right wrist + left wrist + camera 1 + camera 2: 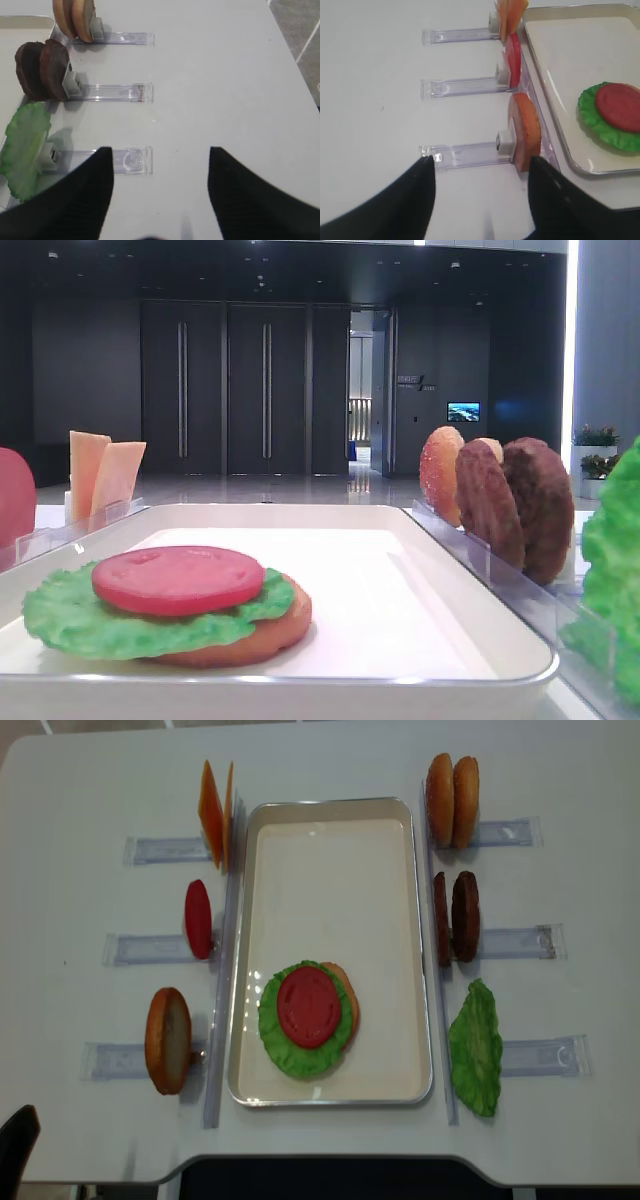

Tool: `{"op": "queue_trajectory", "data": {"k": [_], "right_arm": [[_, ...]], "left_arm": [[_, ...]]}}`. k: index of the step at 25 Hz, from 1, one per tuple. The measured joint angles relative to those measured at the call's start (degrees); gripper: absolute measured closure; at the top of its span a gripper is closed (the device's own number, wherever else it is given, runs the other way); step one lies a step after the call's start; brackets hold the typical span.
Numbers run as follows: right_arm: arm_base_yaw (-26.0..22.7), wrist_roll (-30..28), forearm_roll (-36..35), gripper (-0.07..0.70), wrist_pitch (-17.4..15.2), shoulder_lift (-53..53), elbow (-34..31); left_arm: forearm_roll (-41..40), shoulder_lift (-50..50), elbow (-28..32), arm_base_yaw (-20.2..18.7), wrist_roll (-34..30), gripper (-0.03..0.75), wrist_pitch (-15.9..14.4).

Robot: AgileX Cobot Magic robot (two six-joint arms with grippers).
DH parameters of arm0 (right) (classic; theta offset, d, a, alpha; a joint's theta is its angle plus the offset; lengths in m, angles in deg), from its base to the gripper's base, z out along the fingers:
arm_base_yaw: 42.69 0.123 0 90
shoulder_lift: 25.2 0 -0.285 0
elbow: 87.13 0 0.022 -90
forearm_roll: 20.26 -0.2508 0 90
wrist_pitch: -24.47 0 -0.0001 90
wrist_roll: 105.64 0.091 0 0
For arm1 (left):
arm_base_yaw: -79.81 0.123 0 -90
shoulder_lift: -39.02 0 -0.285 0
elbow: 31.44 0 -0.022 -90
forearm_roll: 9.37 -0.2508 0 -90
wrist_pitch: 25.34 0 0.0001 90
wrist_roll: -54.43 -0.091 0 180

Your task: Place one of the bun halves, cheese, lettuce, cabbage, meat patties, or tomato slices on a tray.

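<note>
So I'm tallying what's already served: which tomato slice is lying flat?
The tomato slice on the lettuce inside the tray lies flat; the other tomato slice stands on edge in its left-side rack.

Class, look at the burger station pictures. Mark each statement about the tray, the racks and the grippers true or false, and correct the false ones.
1. A tomato slice lies on top of the lettuce on the tray. True.
2. Two meat patties stand in a rack right of the tray. True.
3. The cheese lies flat on the tray. False: it stands upright in a rack left of the tray.
4. The left gripper is shut on a bun half. False: its jaws are open and hold nothing; the nearest bun half stands in its rack.
5. The right gripper is open and empty. True.
</note>
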Motion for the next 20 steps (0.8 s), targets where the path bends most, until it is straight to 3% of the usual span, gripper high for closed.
{"op": "queue_trajectory", "data": {"k": [20], "right_arm": [[0.00,0.00,0.00,0.231,0.00,0.00,0.00]], "left_arm": [[2.19,0.00,0.00,0.00,-0.49,0.263,0.00]]}}
